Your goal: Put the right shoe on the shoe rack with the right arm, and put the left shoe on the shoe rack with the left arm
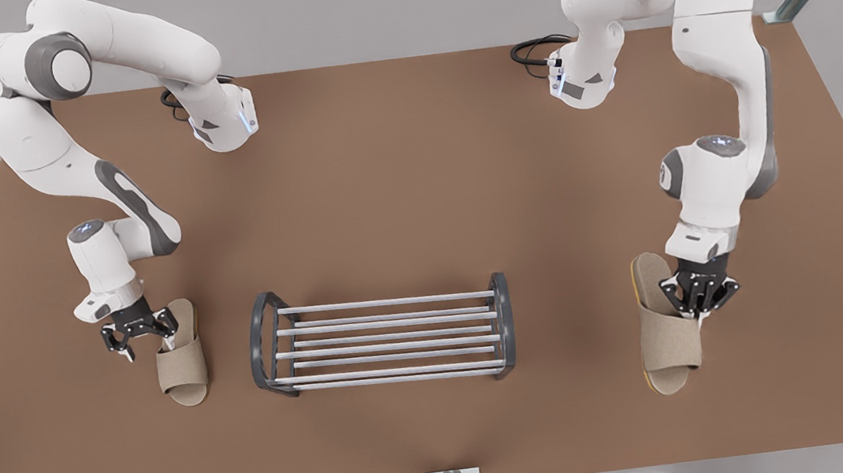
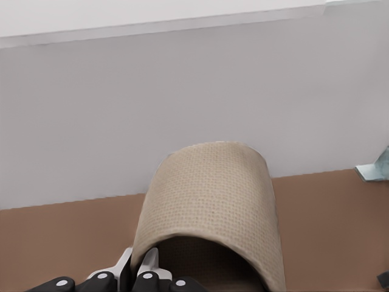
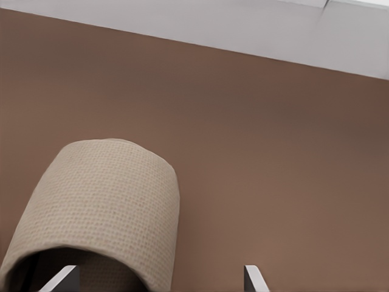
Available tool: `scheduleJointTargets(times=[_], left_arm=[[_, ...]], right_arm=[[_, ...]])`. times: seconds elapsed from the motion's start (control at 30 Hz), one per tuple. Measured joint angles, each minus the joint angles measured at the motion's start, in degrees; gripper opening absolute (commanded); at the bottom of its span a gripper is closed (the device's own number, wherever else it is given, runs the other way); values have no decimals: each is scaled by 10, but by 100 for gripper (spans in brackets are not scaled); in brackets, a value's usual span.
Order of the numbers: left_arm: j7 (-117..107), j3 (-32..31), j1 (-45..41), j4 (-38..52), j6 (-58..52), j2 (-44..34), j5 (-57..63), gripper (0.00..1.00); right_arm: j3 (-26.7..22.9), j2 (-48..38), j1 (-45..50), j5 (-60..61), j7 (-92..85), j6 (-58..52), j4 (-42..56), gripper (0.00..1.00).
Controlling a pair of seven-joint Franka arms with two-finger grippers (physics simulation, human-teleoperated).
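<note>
Two slippers not yet on the shoe rack [image 1: 382,340] | left shoe [image 1: 667,339] clamped at its strap by the closed left pincer [image 1: 700,306] | right pincer [image 1: 143,339] spread wide beside the right shoe [image 1: 182,363] on the desk [image 1: 416,189], nothing held | grasping step judged in hand | next: strap to be gripped, then lifted.

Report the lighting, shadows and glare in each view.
Front view: soft, even light, with a faint shadow around the shoe rack and glare on the grey floor. Left wrist view: the left shoe in the left claw is dark under its strap. Right wrist view: matte table, with the right shoe shaded inside at the right claw.
</note>
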Motion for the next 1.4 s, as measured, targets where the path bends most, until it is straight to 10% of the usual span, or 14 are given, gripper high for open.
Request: scheduleJointTargets(times=[0.23,0.5,1.17,1.3,1.4], left_arm=[[-52,-3,-136,65,-183,-53,68,21],[-205,-1,-321,246,-393,59,192,21],[-465,12,-395,483,-591,266,301,21],[-500,13,-404,484,-590,278,306,21],[-522,15,-404,489,-588,287,315,21]], right_arm=[[3,6,1,6,0,0,0,100],[3,27,1,6,0,0,27,100],[4,61,1,5,-1,0,59,100],[6,62,-2,6,0,0,58,70],[12,63,-6,7,2,0,58,65]])
